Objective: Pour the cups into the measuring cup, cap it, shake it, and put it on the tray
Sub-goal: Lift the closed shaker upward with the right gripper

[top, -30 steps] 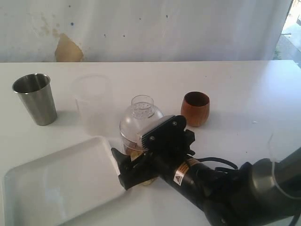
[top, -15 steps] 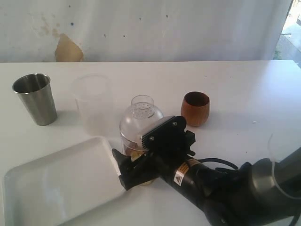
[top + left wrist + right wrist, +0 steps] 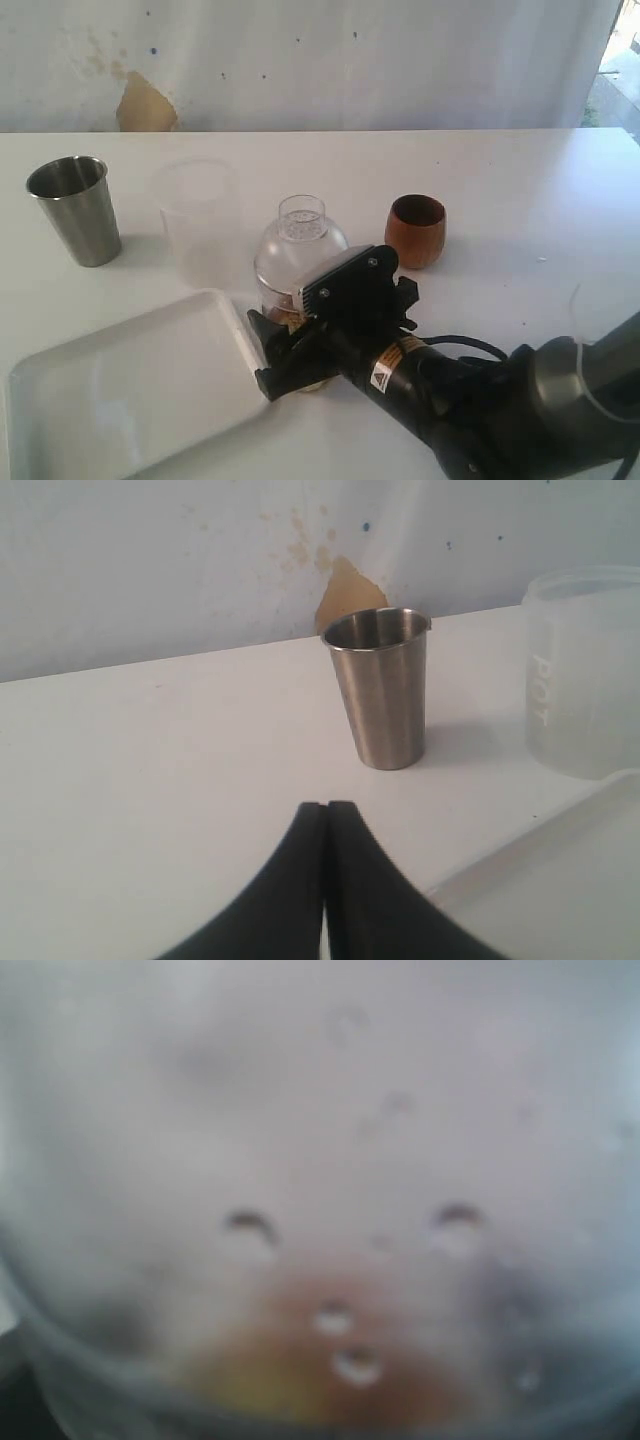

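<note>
Clear capped measuring cup stands toward the surface's front edge, beside the tray. The right gripper straddles it and grips it. The left gripper is clenched empty. Shaking seems next, which calls for a firm clamp before lifting.

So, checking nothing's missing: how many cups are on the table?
4: steel tumbler far left, frosted cup beside it, lidded measuring cup centre, wooden cup right of that. The arm may hide more.

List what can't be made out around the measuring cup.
- Scale and fill of the measuring cup: exterior view, right gripper covers its lower body.
- Where the jaws grip it: exterior view, the gripper's own body hides contact.
- Right wrist view: all blur, too close to the clear lid.
</note>
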